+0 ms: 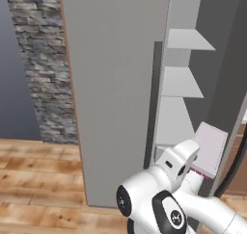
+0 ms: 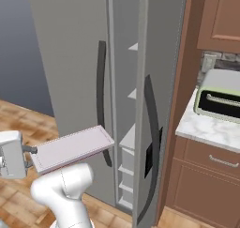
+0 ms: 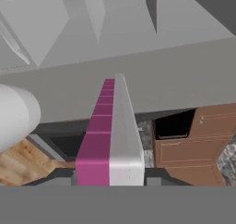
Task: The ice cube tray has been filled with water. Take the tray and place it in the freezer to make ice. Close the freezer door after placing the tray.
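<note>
two-finger gripper clamped on flat pale pink-lilac ice cube tray | tray in air, before open grey freezer, near white shelves | keep level, slide onto shelf, avoid spilling

Arm raised, pincer clamped on ice cube tray

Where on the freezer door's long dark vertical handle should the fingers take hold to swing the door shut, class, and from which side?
Grip the long dark vertical handle near its middle, coming from the front with the fingers either side of it. The bar stands upright and proud of the tall plain grey freezer door, which hangs open.
</note>
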{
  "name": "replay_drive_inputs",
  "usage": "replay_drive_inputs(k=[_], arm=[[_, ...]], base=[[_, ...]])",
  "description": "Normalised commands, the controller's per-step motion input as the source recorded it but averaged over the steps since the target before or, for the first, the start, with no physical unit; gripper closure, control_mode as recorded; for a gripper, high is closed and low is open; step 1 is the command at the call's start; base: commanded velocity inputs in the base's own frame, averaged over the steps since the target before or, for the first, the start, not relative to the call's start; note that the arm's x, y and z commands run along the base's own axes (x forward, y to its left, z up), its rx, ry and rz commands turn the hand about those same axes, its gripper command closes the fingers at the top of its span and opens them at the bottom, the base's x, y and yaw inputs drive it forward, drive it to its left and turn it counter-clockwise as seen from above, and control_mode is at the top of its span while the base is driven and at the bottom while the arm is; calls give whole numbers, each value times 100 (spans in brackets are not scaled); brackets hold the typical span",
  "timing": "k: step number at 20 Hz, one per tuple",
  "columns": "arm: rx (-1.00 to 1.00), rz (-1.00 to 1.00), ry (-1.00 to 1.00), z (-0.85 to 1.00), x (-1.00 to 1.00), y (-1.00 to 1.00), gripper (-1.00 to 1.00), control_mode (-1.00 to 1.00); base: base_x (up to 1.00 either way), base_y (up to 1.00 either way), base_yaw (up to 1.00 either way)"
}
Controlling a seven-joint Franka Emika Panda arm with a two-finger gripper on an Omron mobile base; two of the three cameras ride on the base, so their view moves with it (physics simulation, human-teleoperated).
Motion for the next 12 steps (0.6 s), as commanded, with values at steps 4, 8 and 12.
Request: replay_drive_inputs(k=[4, 8, 12], arm=[[0, 0, 0, 0, 0, 0, 100, 100], [0, 0, 0, 0, 0, 0, 100, 100], [0, 0, 0, 0, 0, 0, 100, 100]], base=[[29, -6, -2], [38, -3, -1], [48, -6, 0]])
